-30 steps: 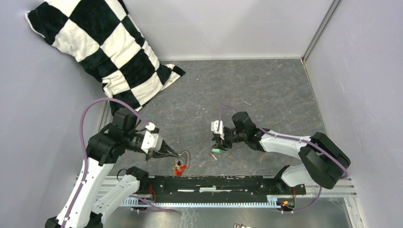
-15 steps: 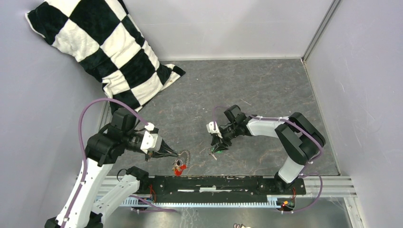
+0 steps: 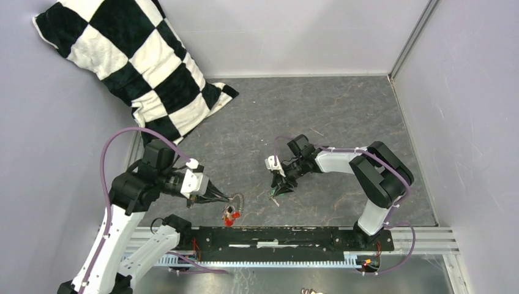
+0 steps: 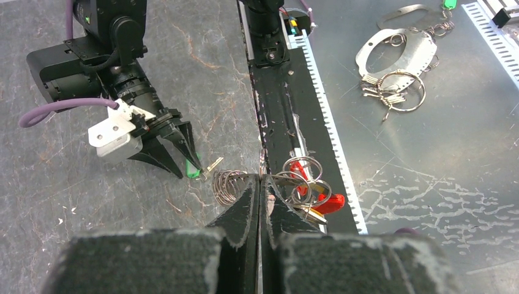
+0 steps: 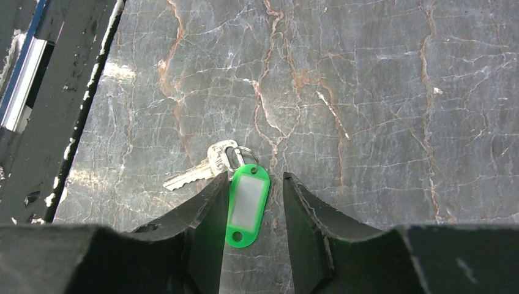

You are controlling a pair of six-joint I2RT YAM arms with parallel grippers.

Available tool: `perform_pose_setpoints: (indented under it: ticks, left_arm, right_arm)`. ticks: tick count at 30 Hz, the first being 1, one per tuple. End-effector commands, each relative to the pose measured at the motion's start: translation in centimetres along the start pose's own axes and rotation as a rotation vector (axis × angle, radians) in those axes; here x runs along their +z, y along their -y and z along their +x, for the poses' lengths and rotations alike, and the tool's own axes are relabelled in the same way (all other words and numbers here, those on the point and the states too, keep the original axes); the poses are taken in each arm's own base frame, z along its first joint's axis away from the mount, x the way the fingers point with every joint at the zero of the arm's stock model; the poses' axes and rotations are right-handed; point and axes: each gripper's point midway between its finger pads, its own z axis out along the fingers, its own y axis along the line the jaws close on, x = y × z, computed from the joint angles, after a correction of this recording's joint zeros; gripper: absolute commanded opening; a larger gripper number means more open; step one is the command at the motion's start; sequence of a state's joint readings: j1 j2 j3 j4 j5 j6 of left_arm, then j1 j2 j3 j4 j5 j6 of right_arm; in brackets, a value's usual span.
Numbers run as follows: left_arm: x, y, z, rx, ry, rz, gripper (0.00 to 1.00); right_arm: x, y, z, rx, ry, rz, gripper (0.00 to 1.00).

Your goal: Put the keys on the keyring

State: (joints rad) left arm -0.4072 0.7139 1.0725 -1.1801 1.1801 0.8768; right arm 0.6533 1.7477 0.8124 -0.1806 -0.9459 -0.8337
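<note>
Nearest you, the black rail (image 3: pixel 275 236) runs along the table's near edge. Next, your left gripper (image 4: pixel 260 182): fingers clenched tip to tip on the keyring (image 4: pixel 227 185), with its wire coil jutting to one side and a red tag (image 4: pixel 327 203) hanging at the other. Further out, your right gripper (image 5: pixel 254 184): jaws parted and lowered astride the green key (image 5: pixel 246 205), which lies flat on the table (image 3: pixel 343 116) with its metal blade angled away; nothing is grasped yet. Farthest, a chequered cushion (image 3: pixel 134 67) sits in the corner. Step in hand, by my reading: picking up the green key. The next move calls for you to close squarely on the plastic tag, lift it, then carry it across to the coil's open end.
</note>
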Motion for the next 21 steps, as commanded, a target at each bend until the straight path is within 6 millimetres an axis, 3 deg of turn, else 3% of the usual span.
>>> perform_pose_setpoints:
  ticks: [1,11,21]
  left_arm:
    - [-0.3,0.0,-1.3,0.082,0.021,-0.007,0.02]
    - [-0.3,0.1,-1.1,0.085,0.016,-0.012,0.02]
    - [-0.5,0.1,-1.1,0.094,0.011,-0.021,0.02]
  right_arm:
    - [0.1,1.3,-1.4,-0.035,0.031,0.009,0.44]
    - [-0.1,1.6,-3.7,-0.061,0.087,-0.014,0.44]
    - [0.8,0.3,-1.6,-0.039,0.04,-0.076,0.44]
